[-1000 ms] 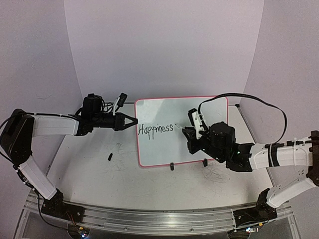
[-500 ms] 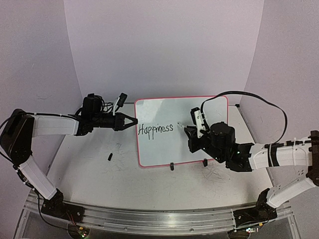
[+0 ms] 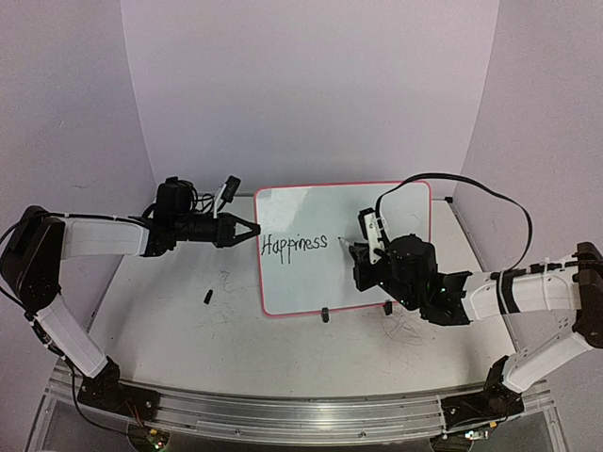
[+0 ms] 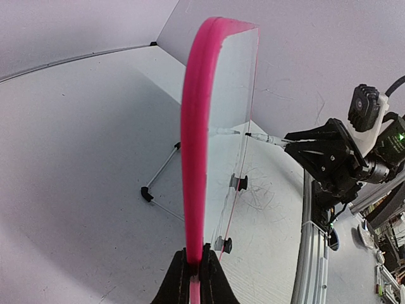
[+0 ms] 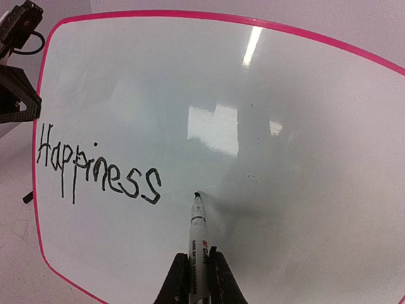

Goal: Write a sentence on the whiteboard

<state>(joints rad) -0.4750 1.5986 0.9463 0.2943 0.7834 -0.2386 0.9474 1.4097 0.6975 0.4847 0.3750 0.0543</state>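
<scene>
Rightward along the writing line is where the marker (image 3: 347, 245) has gone: a second ago its tip sat close against the last "s", and now it stands a little clear of the word; the sentence (image 3: 294, 244) itself reads "Happiness" as before, with no stroke added. That looks like the gap between words, so one word seems done and the next about to start; most of the sentence is probably yet to be written.

The right fingers (image 3: 359, 250) are closed on the marker barrel, its tip pointing ahead of them at the whiteboard (image 3: 311, 287); in the right wrist view the tip sits just right of and slightly below the final "s"; whether it touches the surface cannot be told. The right arm reaches in low from the right side of the desk (image 3: 170, 330), forearm stretched leftward and wrist turned to the board face.

The left fingers (image 3: 252, 229) are clamped on the board's left rim, with the word starting just beyond their tips; the left arm is stretched out level, steadying the board; it stands upright on its black clip feet (image 3: 324, 314), between the two sets of fingers. A small black piece (image 3: 207, 298), perhaps a cap, lies on the desk nearer than the left fingers.
</scene>
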